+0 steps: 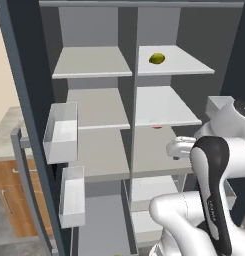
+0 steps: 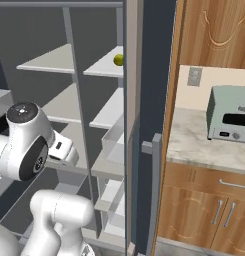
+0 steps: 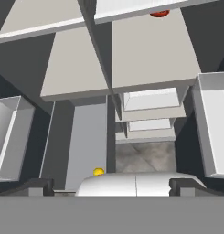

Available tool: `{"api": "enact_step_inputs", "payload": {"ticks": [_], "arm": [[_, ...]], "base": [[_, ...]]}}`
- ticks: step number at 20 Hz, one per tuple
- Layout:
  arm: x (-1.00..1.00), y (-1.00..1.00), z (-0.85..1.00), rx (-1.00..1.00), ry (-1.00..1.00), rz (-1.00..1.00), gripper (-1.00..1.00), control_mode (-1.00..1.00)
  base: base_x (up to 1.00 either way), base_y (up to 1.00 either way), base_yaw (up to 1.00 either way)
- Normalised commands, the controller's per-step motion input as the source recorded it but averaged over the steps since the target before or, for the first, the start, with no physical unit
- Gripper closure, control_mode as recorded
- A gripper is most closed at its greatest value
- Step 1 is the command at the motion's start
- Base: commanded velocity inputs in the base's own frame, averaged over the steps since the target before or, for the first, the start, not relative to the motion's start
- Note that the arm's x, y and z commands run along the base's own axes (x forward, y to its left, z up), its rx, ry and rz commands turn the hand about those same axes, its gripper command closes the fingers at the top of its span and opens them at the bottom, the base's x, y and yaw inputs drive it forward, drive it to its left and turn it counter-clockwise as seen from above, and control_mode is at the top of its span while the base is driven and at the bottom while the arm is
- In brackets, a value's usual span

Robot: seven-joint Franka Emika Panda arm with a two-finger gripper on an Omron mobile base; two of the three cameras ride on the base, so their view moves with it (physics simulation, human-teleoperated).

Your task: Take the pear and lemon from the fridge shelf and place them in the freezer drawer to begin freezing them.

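Note:
A yellow-green fruit, the pear [image 1: 156,58] by its colour, lies on the top right fridge shelf [image 1: 186,65]; it also peeks past the door edge, pear [image 2: 118,60]. A small bright yellow lemon [image 3: 98,172] rests inside the pulled-out grey freezer drawer [image 3: 88,137], which sits low at the fridge's left, freezer drawer [image 1: 101,225]. My gripper [image 3: 113,186] hangs at the height of the middle shelves, looking into the fridge. Its fingertips [image 3: 39,185] stand wide apart and it is open, with nothing between them. The lemon lies just above my hand's edge in the hand view.
White door bins [image 1: 61,132] [image 1: 73,197] hang on the open left door, and another bin [image 3: 214,128] on the right. A small red thing [image 1: 157,127] lies on a middle right shelf. White drawers [image 3: 150,100] stack beside the freezer drawer. A toaster oven [image 2: 229,115] stands on the counter.

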Motion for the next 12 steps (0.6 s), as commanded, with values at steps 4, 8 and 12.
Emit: {"api": "enact_step_inputs", "payload": {"ticks": [4,8,12], "arm": [[0.0,0.0,0.26,-0.01,-0.03,0.0,-1.0,-1.0],[0.38,0.0,0.98,-0.11,-0.14,-0.13,-1.0,-1.0],[0.57,-0.03,1.0,-0.11,-0.05,-0.19,-1.0,-1.0]], "base": [[0.0,0.0,0.0],[0.0,0.0,0.0],[0.0,0.0,0.0]]}}
